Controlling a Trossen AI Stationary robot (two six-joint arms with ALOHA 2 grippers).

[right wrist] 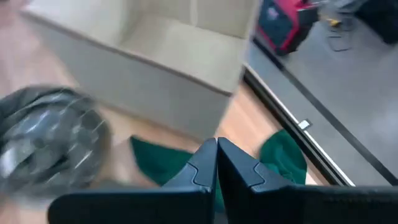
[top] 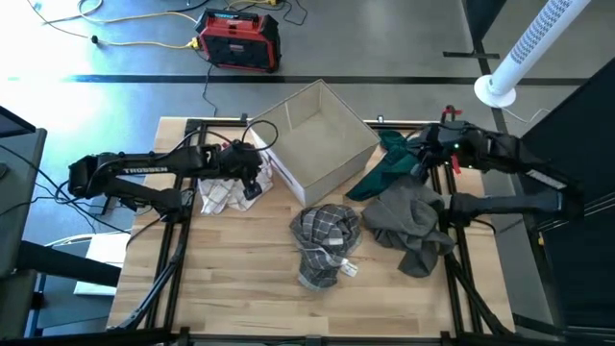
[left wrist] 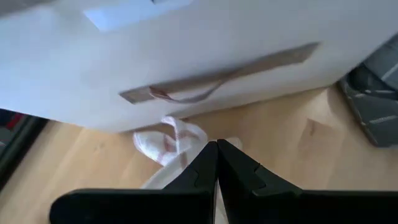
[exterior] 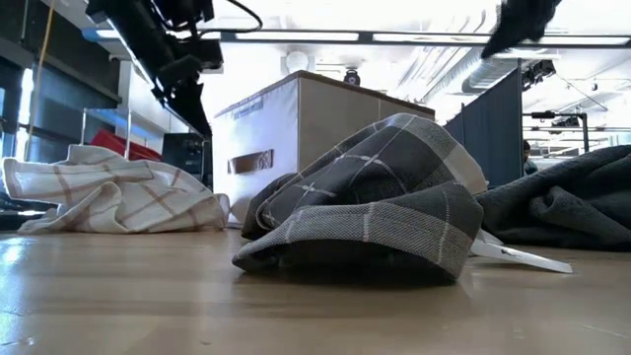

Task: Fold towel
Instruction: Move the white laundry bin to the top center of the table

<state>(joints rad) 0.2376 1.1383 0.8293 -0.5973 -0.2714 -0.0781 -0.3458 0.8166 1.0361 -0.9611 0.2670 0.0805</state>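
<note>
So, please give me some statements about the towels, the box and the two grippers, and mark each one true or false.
1. The left gripper is shut on the white checked towel. True: the cloth hangs from its closed fingers.
2. The grey plaid towel lies inside the white box. False: it lies crumpled on the table, in front of the box.
3. The right gripper is shut, above the green towel. True.
4. The white checked towel is folded into a neat square. False: it is bunched up beside the box.
5. A plain dark grey towel lies on the right side of the table. True.
</note>
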